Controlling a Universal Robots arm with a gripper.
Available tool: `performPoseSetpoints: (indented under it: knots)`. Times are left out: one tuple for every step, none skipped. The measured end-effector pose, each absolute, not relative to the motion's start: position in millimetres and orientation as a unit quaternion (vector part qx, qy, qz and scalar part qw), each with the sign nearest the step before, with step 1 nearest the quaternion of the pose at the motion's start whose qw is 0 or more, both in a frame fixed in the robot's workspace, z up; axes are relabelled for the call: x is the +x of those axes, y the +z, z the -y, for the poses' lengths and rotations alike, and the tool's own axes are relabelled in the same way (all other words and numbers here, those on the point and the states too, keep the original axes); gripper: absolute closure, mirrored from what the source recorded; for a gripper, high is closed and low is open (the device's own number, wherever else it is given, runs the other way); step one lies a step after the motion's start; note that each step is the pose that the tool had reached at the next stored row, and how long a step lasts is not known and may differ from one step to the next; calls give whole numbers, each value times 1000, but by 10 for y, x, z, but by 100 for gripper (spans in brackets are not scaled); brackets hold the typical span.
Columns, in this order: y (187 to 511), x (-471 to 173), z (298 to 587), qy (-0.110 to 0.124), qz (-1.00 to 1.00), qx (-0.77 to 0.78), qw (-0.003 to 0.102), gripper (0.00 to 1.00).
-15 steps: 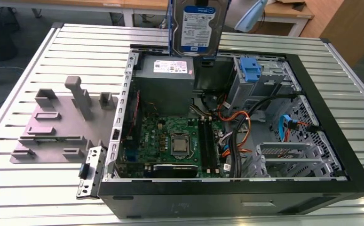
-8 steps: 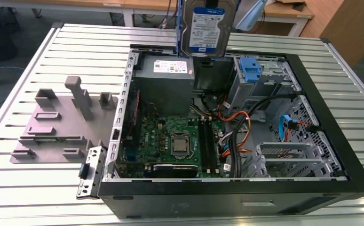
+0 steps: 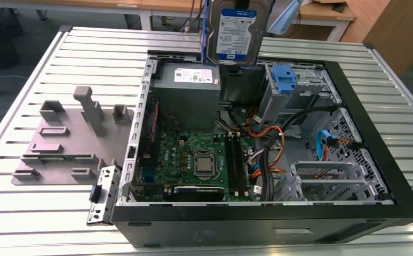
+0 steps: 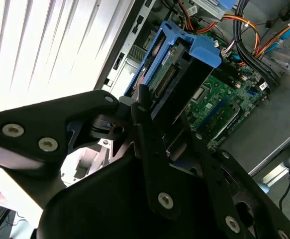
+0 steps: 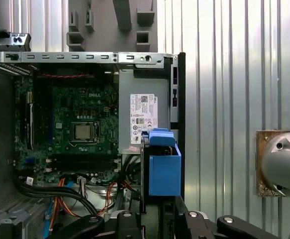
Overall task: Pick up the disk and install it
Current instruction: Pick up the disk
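The disk (image 3: 236, 32) hangs upright in the air over the back of the open computer case (image 3: 263, 226), its white and blue label facing the exterior view. Blue rails run along its edges. In the second wrist view my gripper (image 4: 157, 117) is shut on the disk (image 4: 179, 74), its black fingers (image 4: 141, 102) pressing on the two flat sides. The first wrist view looks straight down along the disk's blue rail end (image 5: 163, 169), which sits above the case wall beside the power supply; the gripper (image 5: 157, 219) is behind it.
Inside the case lie the green motherboard (image 3: 192, 160), a grey power supply box (image 3: 189, 80), orange and black cables (image 3: 270, 133) and a drive bay holding a bare blue bracket (image 3: 283, 80). A grey fixture plate (image 3: 64, 144) stands at the exterior view's left on the ribbed metal table (image 3: 36, 213).
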State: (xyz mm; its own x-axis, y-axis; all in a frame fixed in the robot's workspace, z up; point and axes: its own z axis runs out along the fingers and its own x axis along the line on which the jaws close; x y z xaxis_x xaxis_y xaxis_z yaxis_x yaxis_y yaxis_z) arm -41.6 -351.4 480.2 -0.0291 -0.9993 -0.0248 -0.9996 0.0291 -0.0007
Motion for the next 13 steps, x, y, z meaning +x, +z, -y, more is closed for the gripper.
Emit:
performPoseSetpoints:
  knots:
    - [4801, -416, 3521, 8, -717, -697, 9, 65]
    - [4801, -416, 3531, 8, -717, -697, 9, 65]
    - [4801, -416, 3541, 8, -717, -696, 9, 65]
    - [4801, -416, 3551, 8, -718, -696, 9, 65]
    - [4802, -416, 3564, 8, -718, -696, 9, 65]
    - [4801, -416, 3575, 8, -718, -696, 9, 65]
    - [4801, -416, 3587, 8, -718, -696, 9, 65]
    - [4802, -416, 3599, 8, -718, -696, 9, 65]
    - [4802, -415, 3611, 8, -718, -696, 9, 65]
    - [4802, -415, 3624, 8, -718, -696, 9, 65]
    - [4801, -416, 3638, 8, -718, -695, 9, 65]
    - [4801, -415, 3654, 8, -719, -695, 9, 65]
    - [4801, -415, 3669, 8, -719, -695, 9, 65]
